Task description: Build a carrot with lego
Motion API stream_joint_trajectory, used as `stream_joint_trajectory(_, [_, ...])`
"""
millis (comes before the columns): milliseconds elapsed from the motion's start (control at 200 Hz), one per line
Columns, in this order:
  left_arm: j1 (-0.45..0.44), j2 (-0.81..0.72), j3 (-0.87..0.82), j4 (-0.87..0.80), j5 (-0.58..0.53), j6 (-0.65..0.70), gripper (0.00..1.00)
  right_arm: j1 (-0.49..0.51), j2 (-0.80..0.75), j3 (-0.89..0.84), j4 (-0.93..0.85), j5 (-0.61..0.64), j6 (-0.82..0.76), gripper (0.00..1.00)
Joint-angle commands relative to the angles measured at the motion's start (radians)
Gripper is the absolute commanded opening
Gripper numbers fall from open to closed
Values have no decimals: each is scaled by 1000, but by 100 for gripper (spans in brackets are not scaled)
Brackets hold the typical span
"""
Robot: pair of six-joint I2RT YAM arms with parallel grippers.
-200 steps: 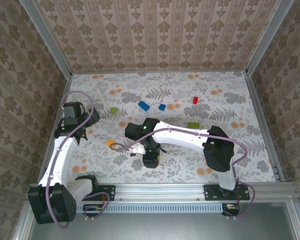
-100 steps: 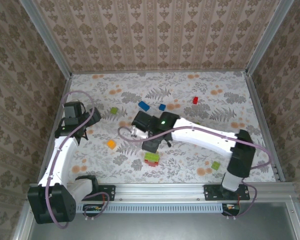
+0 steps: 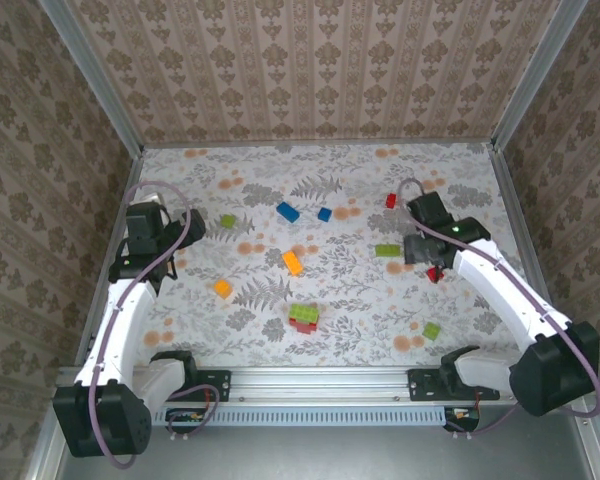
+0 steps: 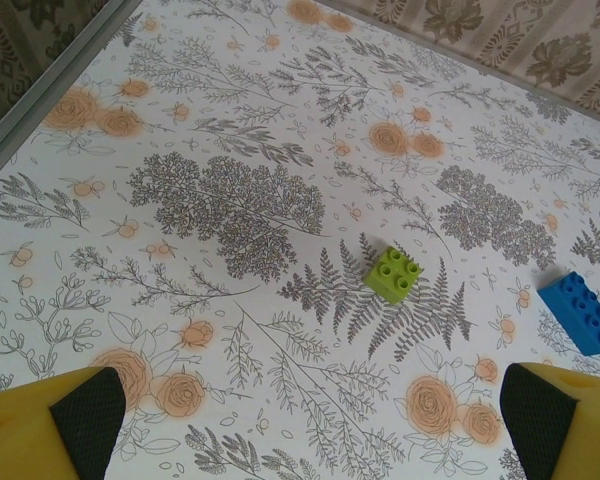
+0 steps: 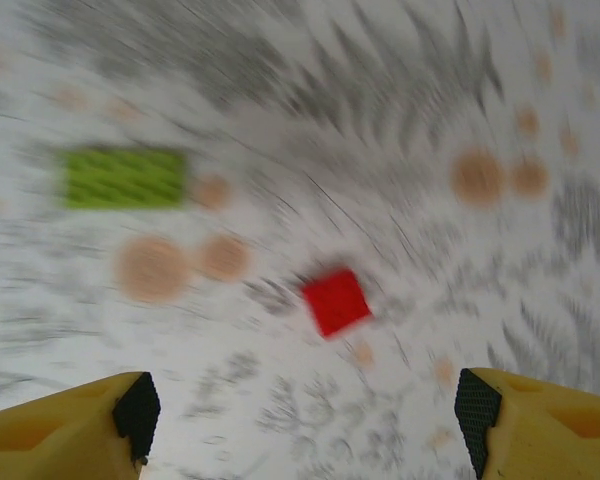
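Tool, left gripper (image 4: 310, 425): jaws were spread wide, nothing held, at the lower edge of its wrist view. A lime square brick (image 4: 394, 273) lay right of centre and a blue brick (image 4: 578, 313) at the right edge.
Tool, right gripper (image 5: 305, 415): fingers stood wide apart and empty in a blurred view, with a red brick (image 5: 335, 302) at centre and a green oblong brick (image 5: 123, 178) upper left.
Overhead view: green-on-red stack (image 3: 302, 318) lay lower centre, orange brick (image 3: 293, 263) centre.

That green brick (image 4: 394, 273) looks like smooth plastic with a soft sheen, and so does the blue brick (image 4: 578, 313) at 3 o'clock. The table cover (image 4: 230, 210) is matt and printed. The left gripper (image 4: 314, 425) has yellow plastic fingers (image 4: 20, 440) with dark grainy pads (image 4: 88, 420) — and in the top view, the rail (image 3: 320, 378) at 6 o'clock is bare metal.
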Motion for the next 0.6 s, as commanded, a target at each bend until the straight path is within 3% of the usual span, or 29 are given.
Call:
stream_joint_trajectory(0, [-8,-16,-8,14,19,18,100,-73,-44,-107,98,-94,70,80])
stream_joint_trajectory(175, [-13,-17,-7,15,19,16,100,-100,51,-165,228,-112,11,80])
stream_joint_trajectory(595, [-18,-29,-1,-3,-4,16,100,-215,217,-119,271,-191,3,80])
